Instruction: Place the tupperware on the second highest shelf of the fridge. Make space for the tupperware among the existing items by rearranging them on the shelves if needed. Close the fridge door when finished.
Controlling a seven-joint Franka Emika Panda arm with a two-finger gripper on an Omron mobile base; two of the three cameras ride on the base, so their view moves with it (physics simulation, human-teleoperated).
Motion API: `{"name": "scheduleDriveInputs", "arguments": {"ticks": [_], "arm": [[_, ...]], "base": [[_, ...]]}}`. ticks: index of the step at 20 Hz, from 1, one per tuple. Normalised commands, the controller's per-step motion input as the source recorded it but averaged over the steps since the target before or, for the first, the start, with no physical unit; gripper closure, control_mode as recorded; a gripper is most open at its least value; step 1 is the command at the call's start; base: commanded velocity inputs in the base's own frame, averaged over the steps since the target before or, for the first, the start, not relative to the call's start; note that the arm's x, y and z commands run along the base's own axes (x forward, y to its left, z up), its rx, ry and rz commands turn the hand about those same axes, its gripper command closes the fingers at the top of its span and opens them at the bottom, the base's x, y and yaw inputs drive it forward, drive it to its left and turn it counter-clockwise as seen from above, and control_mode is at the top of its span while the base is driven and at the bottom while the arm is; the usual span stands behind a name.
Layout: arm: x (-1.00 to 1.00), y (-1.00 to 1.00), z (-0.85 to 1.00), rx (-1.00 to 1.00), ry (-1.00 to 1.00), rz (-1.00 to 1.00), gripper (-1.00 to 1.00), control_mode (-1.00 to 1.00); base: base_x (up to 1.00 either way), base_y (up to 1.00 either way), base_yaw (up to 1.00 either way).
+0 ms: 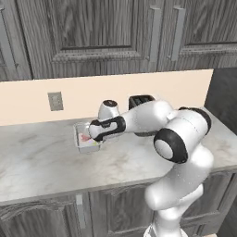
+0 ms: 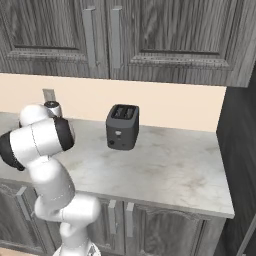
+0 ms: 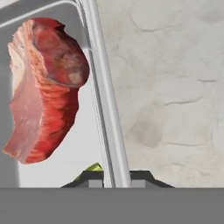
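The hand (image 3: 109, 177) straddles one wall of the tupperware (image 1: 86, 139) on the marble worktop (image 1: 41, 159), fingers either side, so closing would pinch it; whether it grips yet I cannot tell.

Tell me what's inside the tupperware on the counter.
The tupperware holds a red and pink slab of raw meat and a small yellow-green bit near the gripper. The robot's hand hides much of the tub from the base cameras.

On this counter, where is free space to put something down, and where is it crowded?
Free: the wide marble stretch between the black toaster and the fridge side, and the front strip of the counter left of the tupperware. Crowded: around the tupperware, where the end effector straddles its wall.
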Motion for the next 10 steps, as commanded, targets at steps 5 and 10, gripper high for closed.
{"name": "scheduleDriveInputs", "arguments": {"ticks": [5,10], "arm": [[-1.0,-0.52,0.65,0.0,-0.24,-0.16,1.0,-1.0],[-1.0,-0.71,0.93,0.0,-0.19,-0.05,1.0,-1.0]], "base": [[0.0,0.0,0.0],[0.0,0.0,0.0]]}}
